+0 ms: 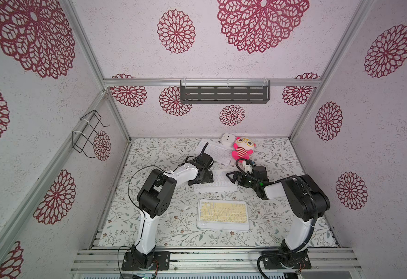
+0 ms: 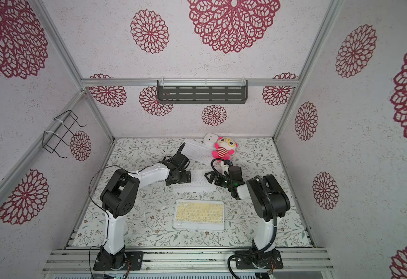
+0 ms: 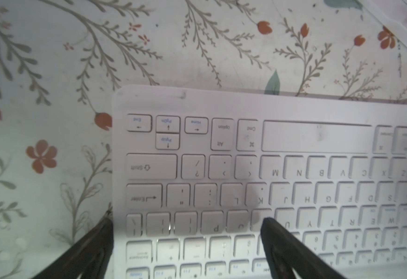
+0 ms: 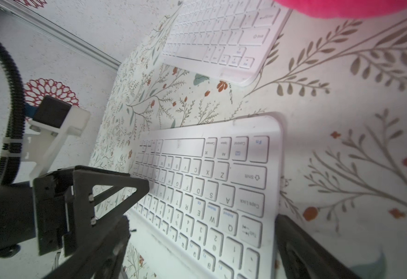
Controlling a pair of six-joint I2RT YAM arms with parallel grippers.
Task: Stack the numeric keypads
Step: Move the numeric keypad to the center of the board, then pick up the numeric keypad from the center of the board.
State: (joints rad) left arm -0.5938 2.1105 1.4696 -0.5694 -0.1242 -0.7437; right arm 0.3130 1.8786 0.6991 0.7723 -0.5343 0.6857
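Currently both tools are spread wide and grip nothing. The white keypad (image 1: 218, 180) lies flat mid-counter (image 1: 168, 217), with the left tool (image 1: 207, 178) at one short end and the right tool (image 1: 232, 179) at the other.

Left wrist view: one finger (image 3: 96, 244) sits off the keypad's edge over the counter and the other (image 3: 279, 244) hovers over the key rows, so the frame's end is between the jaws. Right wrist view is similar: one finger (image 4: 125, 186) above the keys, one (image 4: 301, 241) beside the frame. No contact I can confirm.

A white strip (image 1: 212, 189) shows past its near edge in a top view. It may be another keypad underneath; can't tell.

Handling, my read: a thin, light, stiff plastic slab. The smooth frame is likely slippery, and the keys give under pressure. The low profile makes edge pickup awkward. Best hold looks like the bare frame margin at a short end, pinched top to bottom, or a two-tool squeeze on both short ends.

Others: the yellow keypad (image 1: 223, 215) lies nearer the front, apart. The back keypad (image 1: 213, 151) lies angled beside the plush toy (image 1: 242, 147) and the white cube (image 1: 226, 139).
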